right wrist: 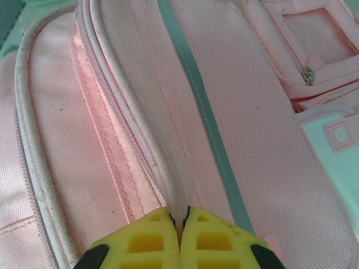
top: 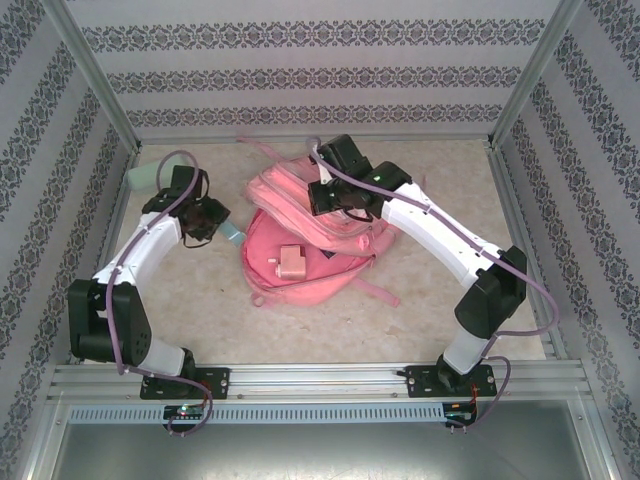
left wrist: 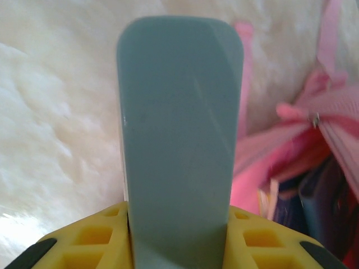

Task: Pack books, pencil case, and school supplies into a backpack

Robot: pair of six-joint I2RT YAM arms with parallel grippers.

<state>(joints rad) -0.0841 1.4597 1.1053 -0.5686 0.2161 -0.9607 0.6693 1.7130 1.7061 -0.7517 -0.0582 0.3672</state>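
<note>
Teal-blue pad (left wrist: 179,140) clamped in left gripper (top: 206,220): to be carried right, slid into backpack (top: 310,285) mouth; seam pinched by closed right gripper (right wrist: 180,219).

I log the bench (top: 200,310) as a pale, marbled surface. The pink backpack (top: 300,285) lies on it at about the centre. One strap (top: 378,292) trails onto the bench from the backpack's near right side, and another (top: 262,148) lies just beyond its far edge. The mint-green pencil case (top: 140,177) rests well to the left of the backpack, at the far corner.
</note>
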